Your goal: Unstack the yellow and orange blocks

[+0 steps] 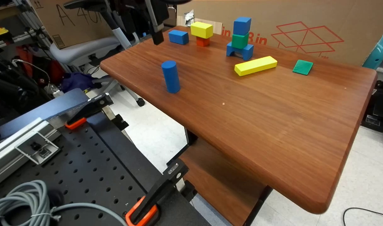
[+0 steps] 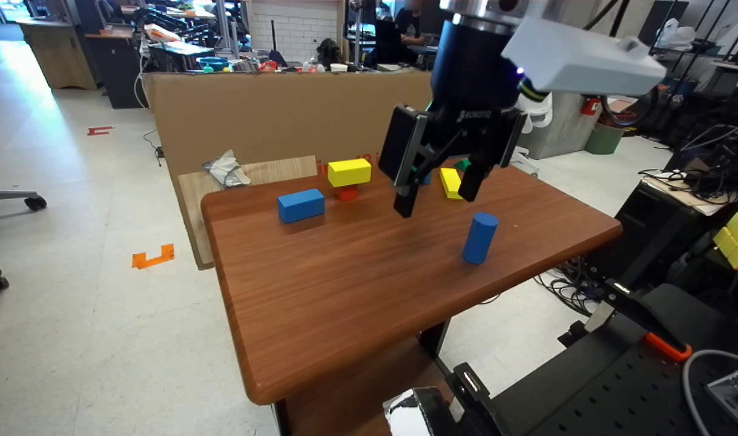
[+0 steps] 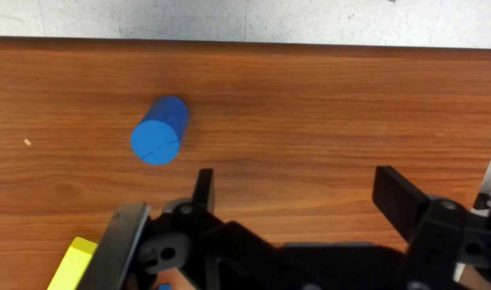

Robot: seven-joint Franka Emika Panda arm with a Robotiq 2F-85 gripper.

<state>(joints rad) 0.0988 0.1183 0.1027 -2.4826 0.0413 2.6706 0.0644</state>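
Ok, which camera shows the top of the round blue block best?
The wrist view: it looks down on the round blue block, so its whole top shows, even a dark line. Both exterior views show mostly its side, with the top a squashed oval; I can't see that line there.

Bright yellow oblong block (image 1: 202, 30), level atop a smaller orange block (image 1: 203, 42), the two in one stack.

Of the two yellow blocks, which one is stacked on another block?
The shorter yellow block, resting on top of the orange block; the longer yellow block lies directly on the table.
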